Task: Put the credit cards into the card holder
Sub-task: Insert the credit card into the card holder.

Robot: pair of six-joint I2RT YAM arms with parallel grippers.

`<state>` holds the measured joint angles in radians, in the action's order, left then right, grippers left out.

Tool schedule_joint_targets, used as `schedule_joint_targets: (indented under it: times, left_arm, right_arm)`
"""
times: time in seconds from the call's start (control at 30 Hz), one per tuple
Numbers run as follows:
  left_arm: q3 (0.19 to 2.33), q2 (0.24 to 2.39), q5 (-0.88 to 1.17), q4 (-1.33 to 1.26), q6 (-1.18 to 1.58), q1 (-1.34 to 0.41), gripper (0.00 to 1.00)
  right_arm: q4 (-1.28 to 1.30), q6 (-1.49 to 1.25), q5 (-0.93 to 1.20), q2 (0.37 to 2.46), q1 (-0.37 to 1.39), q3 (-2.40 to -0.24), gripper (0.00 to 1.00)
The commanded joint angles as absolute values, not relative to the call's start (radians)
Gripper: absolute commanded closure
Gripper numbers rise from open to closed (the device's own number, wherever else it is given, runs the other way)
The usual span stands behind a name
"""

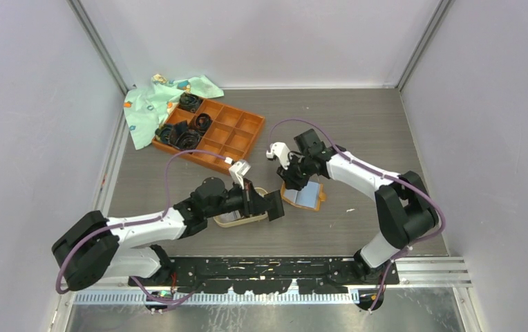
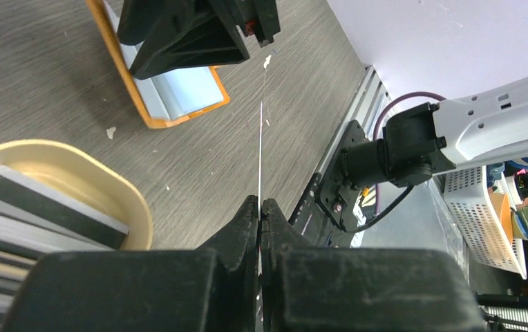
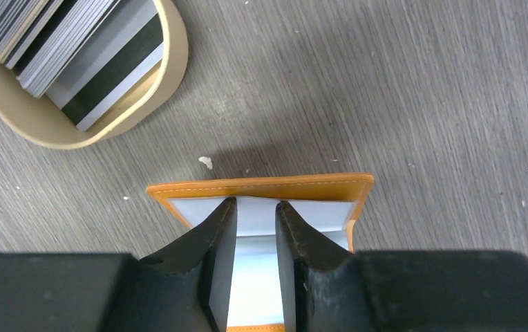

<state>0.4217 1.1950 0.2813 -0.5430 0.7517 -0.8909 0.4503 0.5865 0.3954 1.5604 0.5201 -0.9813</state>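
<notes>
A thin credit card (image 2: pixel 260 152) shows edge-on in the left wrist view, with my left gripper (image 2: pixel 260 202) shut on it. The card points toward the open card holder (image 2: pixel 178 97), which is orange-rimmed with a pale grey inside. From above, the left gripper (image 1: pixel 266 205) sits just left of the card holder (image 1: pixel 311 198). My right gripper (image 3: pixel 256 204) rests on the holder's inner pocket (image 3: pixel 316 211), jaws a little apart on either side of it; from above it (image 1: pixel 293 181) covers the holder's left part. More striped credit cards (image 3: pixel 74 48) stand in an oval tan dish (image 3: pixel 175 48).
The tan dish (image 1: pixel 237 221) lies under the left arm's wrist. An orange-brown compartment tray (image 1: pixel 237 135) with black cable coils stands at the back left, beside a green patterned cloth (image 1: pixel 152 104). White crumbs (image 3: pixel 206 162) lie on the table. The arms' mounting rail (image 1: pixel 282 266) runs along the near edge.
</notes>
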Motion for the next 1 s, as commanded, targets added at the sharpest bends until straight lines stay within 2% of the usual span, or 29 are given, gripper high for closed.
schedule_joint_targets:
  times: [0.0, 0.37, 0.7, 0.97]
  left_arm:
    - [0.51, 1.271, 0.271, -0.613, 0.765, -0.896, 1.0]
    - [0.687, 1.591, 0.235, -0.714, 0.891, -0.897, 1.0]
    - [0.83, 1.648, 0.075, -0.43, 0.802, -0.897, 1.0]
    - [0.846, 1.676, 0.05, -0.372, 0.762, -0.888, 1.0]
  right_arm:
    - [0.498, 0.52, 0.462, 1.604, 0.486, -1.071, 0.68]
    - [0.576, 0.424, 0.569, 1.699, 0.395, -1.153, 0.74]
    - [0.571, 0.357, 0.535, 1.709, 0.345, -1.173, 0.74]
    - [0.534, 0.327, 0.504, 1.696, 0.313, -1.17, 0.67]
